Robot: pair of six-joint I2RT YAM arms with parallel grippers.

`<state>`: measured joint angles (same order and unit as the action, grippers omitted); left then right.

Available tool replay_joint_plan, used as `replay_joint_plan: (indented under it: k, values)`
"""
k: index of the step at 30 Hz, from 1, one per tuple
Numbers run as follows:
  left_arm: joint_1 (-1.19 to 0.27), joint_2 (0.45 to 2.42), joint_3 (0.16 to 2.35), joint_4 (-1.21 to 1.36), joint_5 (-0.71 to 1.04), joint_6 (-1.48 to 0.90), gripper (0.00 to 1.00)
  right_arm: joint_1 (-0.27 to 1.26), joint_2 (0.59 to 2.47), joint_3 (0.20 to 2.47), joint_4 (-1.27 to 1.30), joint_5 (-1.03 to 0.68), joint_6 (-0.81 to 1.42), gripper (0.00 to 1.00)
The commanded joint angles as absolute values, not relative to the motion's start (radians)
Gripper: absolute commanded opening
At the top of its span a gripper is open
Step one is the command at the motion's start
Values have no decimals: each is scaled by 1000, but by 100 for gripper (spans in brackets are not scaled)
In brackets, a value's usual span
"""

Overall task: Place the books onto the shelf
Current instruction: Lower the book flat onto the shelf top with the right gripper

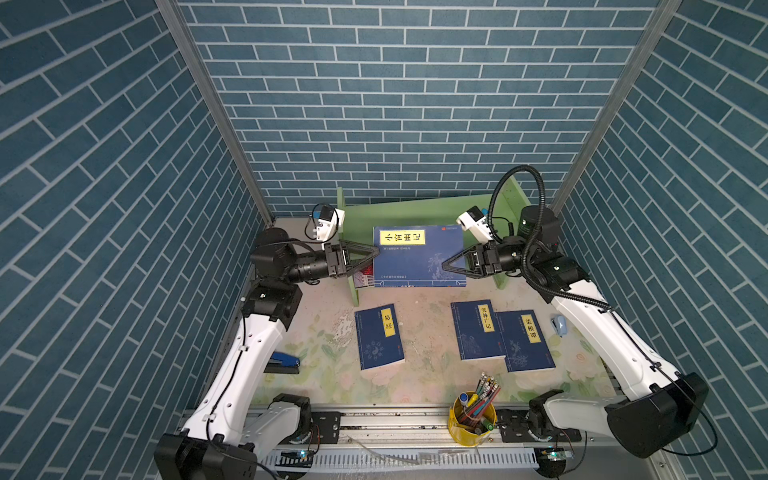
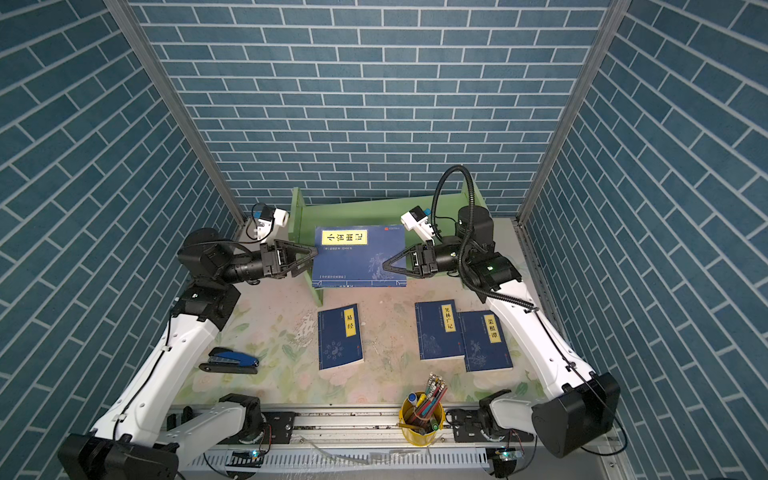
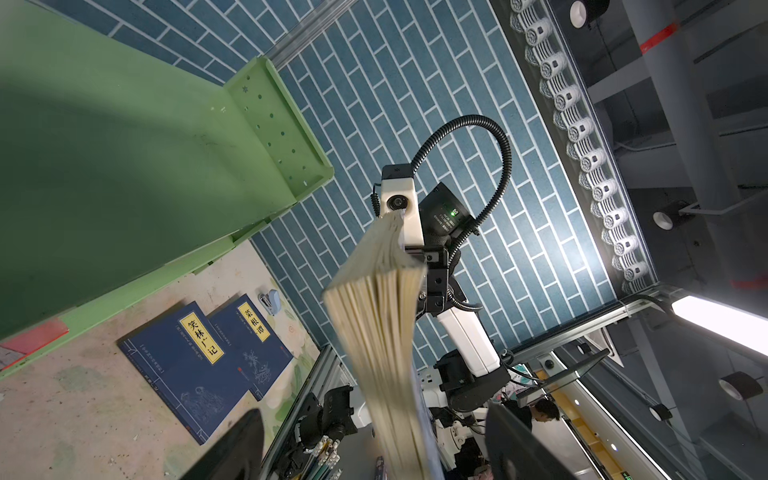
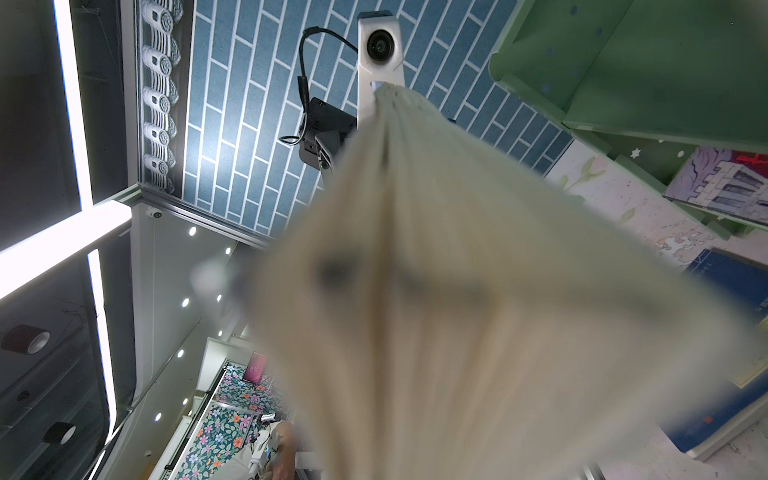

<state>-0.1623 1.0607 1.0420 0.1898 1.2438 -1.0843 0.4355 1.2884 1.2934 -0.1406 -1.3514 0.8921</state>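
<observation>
By the left side of the shelf [image 1: 399, 214], the left gripper [image 1: 369, 261] is wide open around the edge of a blue book [image 1: 415, 259], maybe not touching it. The blue book hangs in front of the shelf, pinched tight by the right gripper [image 1: 444, 263].

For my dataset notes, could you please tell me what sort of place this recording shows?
Probably a staged robot test cell, dressed as a study corner: blue brick-patterned wall panels on aluminium frame posts, a light-green wooden shelf, and dark navy paperback books lying on a floral-print tabletop.
</observation>
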Motion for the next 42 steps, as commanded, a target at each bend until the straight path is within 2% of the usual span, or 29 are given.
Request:
replay_joint_plan:
  k: [1,3,7,11,16,17,21,24,28,34,42]
  values:
    - [-176,1069,1073,243,1238,-1097,80,433,1307,1344,-114,-1361,845,0]
    - [-186,1079,1077,262,1237,-1096,76,436,1320,1351,-107,-1356,845,0]
    - [-196,1097,1090,251,1211,-1096,58,448,1343,1362,-101,-1342,844,0]
    - [-202,1115,1105,235,1201,-1097,46,457,1370,1363,-101,-1321,845,0]
    - [-205,1114,1123,156,1180,-1048,10,472,1390,1377,-100,-1297,847,1]
    - [-205,1110,1124,134,1169,-1027,0,471,1393,1379,-100,-1293,847,5]
    - [-203,1101,1147,57,1137,-949,0,468,1393,1375,-106,-1258,850,23]
    - [-201,1100,1170,65,1137,-949,0,468,1376,1346,-104,-1230,851,30]
    - [-199,1095,1182,125,1148,-958,0,466,1352,1291,-45,-1199,891,31]
    - [-196,1082,1146,213,1151,-992,0,466,1326,1182,216,-1184,1062,30]
    - [-186,1071,1116,195,1137,-973,0,465,1289,1147,296,-1167,1123,20]
